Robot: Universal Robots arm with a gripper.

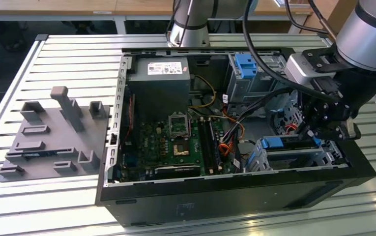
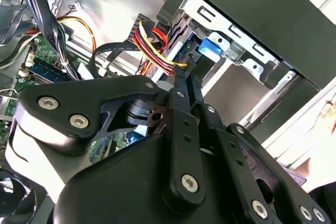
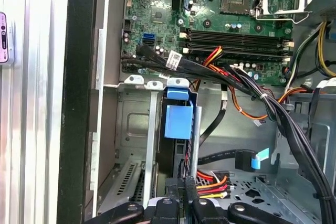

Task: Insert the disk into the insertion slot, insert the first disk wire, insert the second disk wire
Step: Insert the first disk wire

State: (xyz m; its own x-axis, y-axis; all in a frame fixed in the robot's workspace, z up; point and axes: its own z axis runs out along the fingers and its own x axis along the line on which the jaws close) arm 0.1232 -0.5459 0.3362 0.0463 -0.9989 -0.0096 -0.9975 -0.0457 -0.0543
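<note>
The disk [image 1: 274, 142] sits in the insertion slot [image 1: 305, 158], a grey metal cage in the case corner at the exterior view's lower right; its blue caddy [image 3: 178, 116] shows at the cage mouth [image 3: 134, 124]. My gripper [image 1: 311, 133] reaches down into the case just behind that cage. In both wrist views its thin fingertips [image 2: 184, 77] are pressed together on a black connector with red, yellow and black wires [image 3: 212, 184] [image 2: 152, 40], close to the blue caddy [image 2: 212, 46]. A second black wire with a blue plug [image 3: 257, 158] lies loose nearby.
The open black computer case holds a green motherboard [image 1: 174, 137], a grey power supply [image 1: 161, 83] and a taller bay with a blue bracket [image 1: 246, 64]. Cable bundles [image 3: 236, 74] cross beside the cage. A grey fixture [image 1: 50, 137] stands on the slatted table at the exterior view's left.
</note>
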